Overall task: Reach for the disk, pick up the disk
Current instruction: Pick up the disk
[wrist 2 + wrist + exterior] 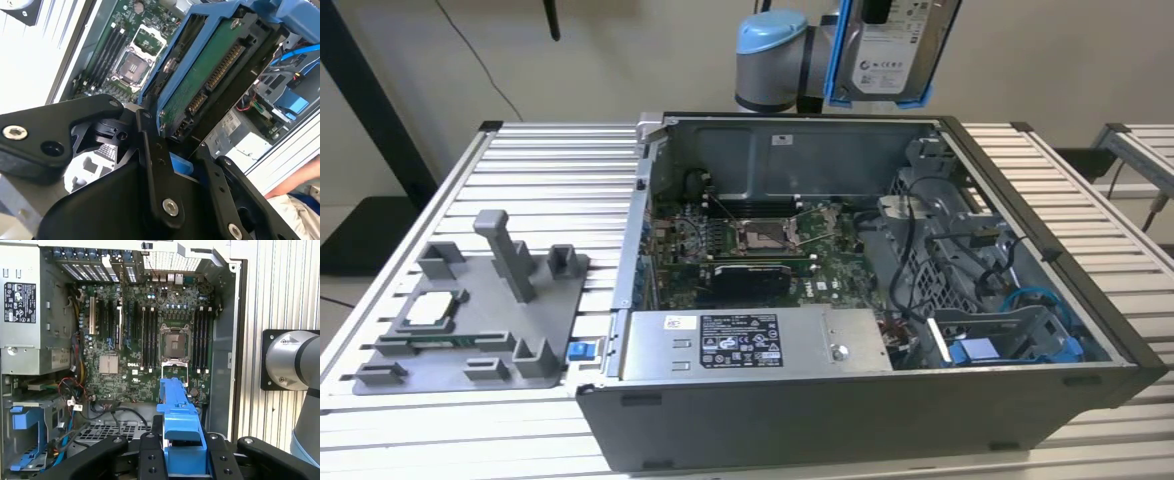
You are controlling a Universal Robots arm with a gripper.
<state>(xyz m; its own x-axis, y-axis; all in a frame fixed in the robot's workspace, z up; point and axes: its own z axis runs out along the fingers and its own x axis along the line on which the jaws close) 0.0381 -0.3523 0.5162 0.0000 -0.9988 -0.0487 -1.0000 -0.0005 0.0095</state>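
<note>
The arm (pixel 771 60) stands high with its wrist turned downward. The hand (pixel 182 454) has both black fingers (pixel 150 457) clamped on the disk (pixel 176 405).

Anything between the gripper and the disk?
Nothing visible. The gripper is shut on the disk, with its fingers against the blue-framed edges. In the exterior view, the disk is held up over the open computer case.

Exterior view sits up high off the bench (pixel 520 170), angled down into the open case (pixel 854 420) from mid range; first wrist view stares straight down past the pincer (pixel 182 440); second wrist view is tilted, jammed close against the disk (pixel 200 85); all three catch the CPU socket (pixel 761 236).
</note>
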